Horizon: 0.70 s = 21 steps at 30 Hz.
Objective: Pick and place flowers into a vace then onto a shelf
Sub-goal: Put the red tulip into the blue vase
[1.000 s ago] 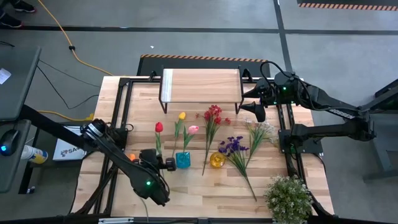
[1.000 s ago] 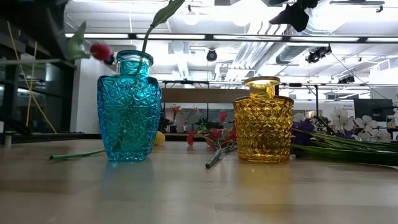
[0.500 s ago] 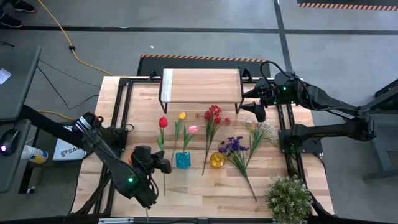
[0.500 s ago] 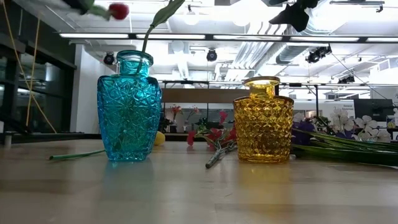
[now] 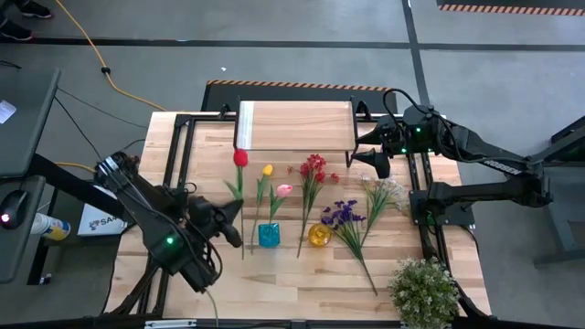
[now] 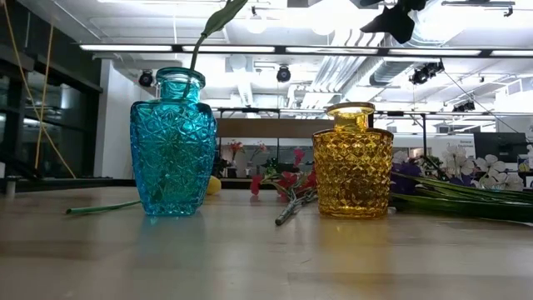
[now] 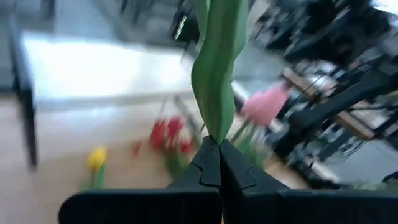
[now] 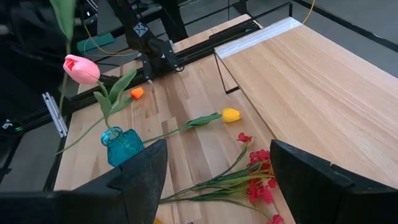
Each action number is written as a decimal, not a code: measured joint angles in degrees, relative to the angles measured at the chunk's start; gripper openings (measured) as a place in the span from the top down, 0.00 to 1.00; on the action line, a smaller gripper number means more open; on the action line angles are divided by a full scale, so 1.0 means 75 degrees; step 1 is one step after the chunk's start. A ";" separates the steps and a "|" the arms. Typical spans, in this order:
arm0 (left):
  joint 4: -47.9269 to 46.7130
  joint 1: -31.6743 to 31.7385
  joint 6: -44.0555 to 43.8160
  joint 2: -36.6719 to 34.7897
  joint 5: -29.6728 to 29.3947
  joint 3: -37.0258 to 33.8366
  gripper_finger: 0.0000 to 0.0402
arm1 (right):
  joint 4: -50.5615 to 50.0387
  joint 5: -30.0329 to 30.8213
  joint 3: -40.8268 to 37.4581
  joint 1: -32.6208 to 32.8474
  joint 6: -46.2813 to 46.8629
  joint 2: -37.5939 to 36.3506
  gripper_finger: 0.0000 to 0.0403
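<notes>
High view: left hand [image 5: 228, 217] clamps the red tulip [image 5: 240, 157] stem, the blue vase [image 5: 269, 235] just beside; right hand [image 5: 364, 161] spread wide.

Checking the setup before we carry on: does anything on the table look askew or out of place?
Little stands out. The pink tulip leans steeply out of the blue vase rather than upright. The yellow vase holds nothing, and most flowers lie flat on the table.

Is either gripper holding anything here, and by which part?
The left gripper is shut on the red tulip, pinching its stem partway along, by the leaf. The right gripper is open, holding nothing.
</notes>
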 joint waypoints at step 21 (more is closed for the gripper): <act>0.1370 0.0610 0.2764 0.0086 -0.1658 0.0003 0.95 | -0.0005 -0.0023 0.0000 0.0000 0.0080 0.0000 0.32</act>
